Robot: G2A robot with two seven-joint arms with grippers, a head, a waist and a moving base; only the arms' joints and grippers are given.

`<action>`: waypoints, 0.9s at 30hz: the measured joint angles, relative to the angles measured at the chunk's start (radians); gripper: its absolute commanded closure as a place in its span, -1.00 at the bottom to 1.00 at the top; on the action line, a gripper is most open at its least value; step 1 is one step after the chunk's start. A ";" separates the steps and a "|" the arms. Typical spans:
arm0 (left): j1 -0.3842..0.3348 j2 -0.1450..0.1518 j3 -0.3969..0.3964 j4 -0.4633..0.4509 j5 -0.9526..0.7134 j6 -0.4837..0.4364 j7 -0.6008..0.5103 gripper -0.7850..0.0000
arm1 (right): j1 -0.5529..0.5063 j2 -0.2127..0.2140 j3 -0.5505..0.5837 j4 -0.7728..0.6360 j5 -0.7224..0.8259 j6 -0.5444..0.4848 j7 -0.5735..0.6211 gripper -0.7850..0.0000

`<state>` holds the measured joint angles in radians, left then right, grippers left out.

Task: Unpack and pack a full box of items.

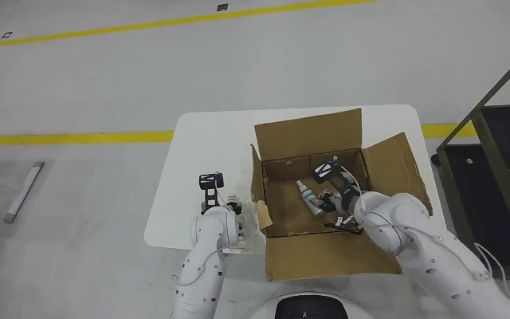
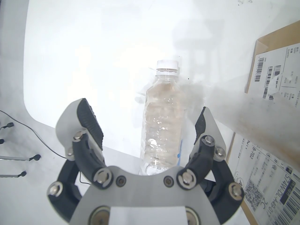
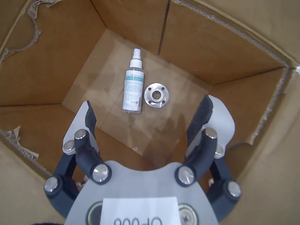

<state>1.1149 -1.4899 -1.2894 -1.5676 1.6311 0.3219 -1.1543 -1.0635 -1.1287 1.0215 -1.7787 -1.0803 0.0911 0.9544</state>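
Note:
The cardboard box [image 1: 319, 139] stands open on the white table [image 1: 199, 143]. On its floor lie a small spray bottle [image 3: 134, 85] and, right beside it, a round metal flange [image 3: 156, 95]. My right gripper [image 3: 150, 113] hangs open inside the box, above and short of both, holding nothing. From above, the spray bottle [image 1: 309, 198] lies just beside that gripper [image 1: 331, 174]. A clear water bottle [image 2: 164, 122] with a white cap lies on its side on the table outside the box. My left gripper [image 2: 145, 115] is open around it, the bottle nearer one finger.
The box's labelled side wall and flap [image 2: 274, 71] rise close beside the water bottle. The table's rounded corner and edge [image 2: 35, 118] lie close to the left gripper. Torn flaps [image 3: 35, 12] ring the box opening. A dark rack [image 1: 478, 159] stands at the right.

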 measured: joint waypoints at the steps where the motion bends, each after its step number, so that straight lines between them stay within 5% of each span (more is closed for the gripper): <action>1: 0.000 0.000 0.000 0.000 0.000 0.000 0.000 -1.00 | 0.018 -0.007 -0.021 0.026 -0.001 0.008 -0.005 -1.00; 4: 0.000 0.000 0.000 0.000 0.000 0.000 0.000 -1.00 | 0.082 -0.034 -0.092 0.120 0.019 0.037 -0.031 -0.99; 8: 0.000 0.000 0.000 0.000 0.000 0.000 0.000 -1.00 | 0.164 -0.072 -0.179 0.247 0.045 0.056 -0.046 -0.58; 11: 0.000 0.000 0.000 0.000 0.000 0.000 0.000 -1.00 | 0.211 -0.098 -0.227 0.331 0.070 0.059 -0.054 -0.74; 15: 0.000 0.000 0.000 0.000 0.000 0.000 0.000 -1.00 | 0.250 -0.126 -0.267 0.423 0.100 0.060 -0.072 -0.63; 27: 0.000 0.000 0.000 0.000 0.000 0.000 0.000 -1.00 | 0.279 -0.170 -0.304 0.532 0.120 0.066 -0.096 0.07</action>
<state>1.1150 -1.4899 -1.2894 -1.5676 1.6311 0.3219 -1.1542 -0.7844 -1.2986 0.7174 -1.2470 -0.9602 0.1570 0.8585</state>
